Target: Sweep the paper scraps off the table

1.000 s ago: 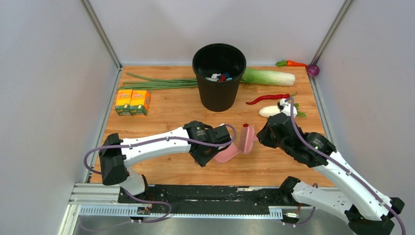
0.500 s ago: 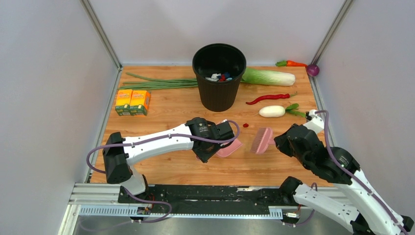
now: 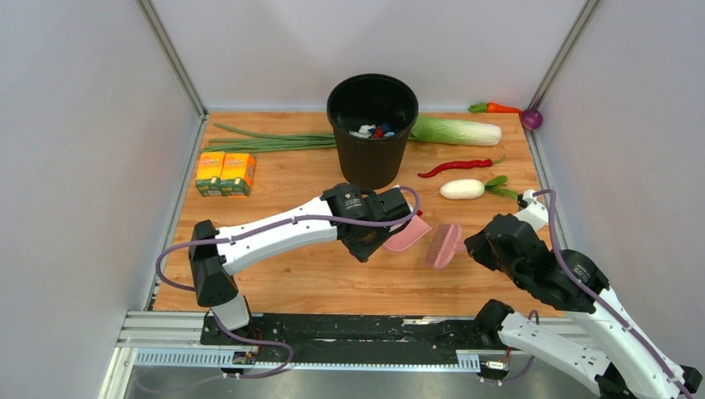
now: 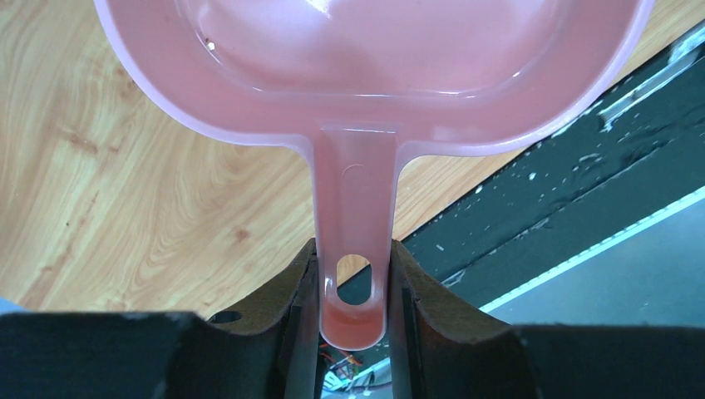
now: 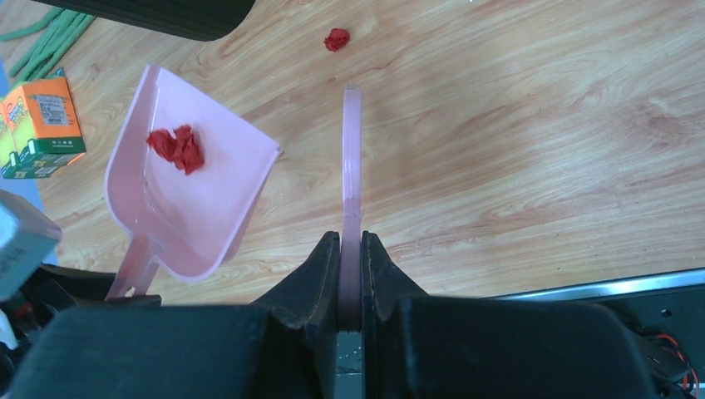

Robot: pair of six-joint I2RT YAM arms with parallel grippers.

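My left gripper (image 3: 387,233) is shut on the handle of a pink dustpan (image 3: 407,235), held tilted just above the table (image 3: 291,191). In the left wrist view the fingers (image 4: 353,266) clamp the handle and the pan (image 4: 374,66) fills the top. A clump of red paper scraps (image 5: 176,148) lies in the pan (image 5: 199,208). One more red scrap (image 5: 337,39) lies loose on the wood beyond it. My right gripper (image 3: 467,241) is shut on a pink brush (image 3: 443,245), just right of the pan. It shows edge-on in the right wrist view (image 5: 352,166), clamped by that gripper (image 5: 351,258).
A black bin (image 3: 372,141) holding white, blue and red bits stands at the back centre. Green onions (image 3: 266,141), orange boxes (image 3: 224,173), a cabbage (image 3: 461,130), a red chili (image 3: 456,167) and a white radish (image 3: 462,189) lie around. A metal rail (image 3: 332,328) runs along the front.
My left arm has carried the dustpan to the right and farther from the front edge. My right arm pulled the brush back to the right, then stayed nearly still.
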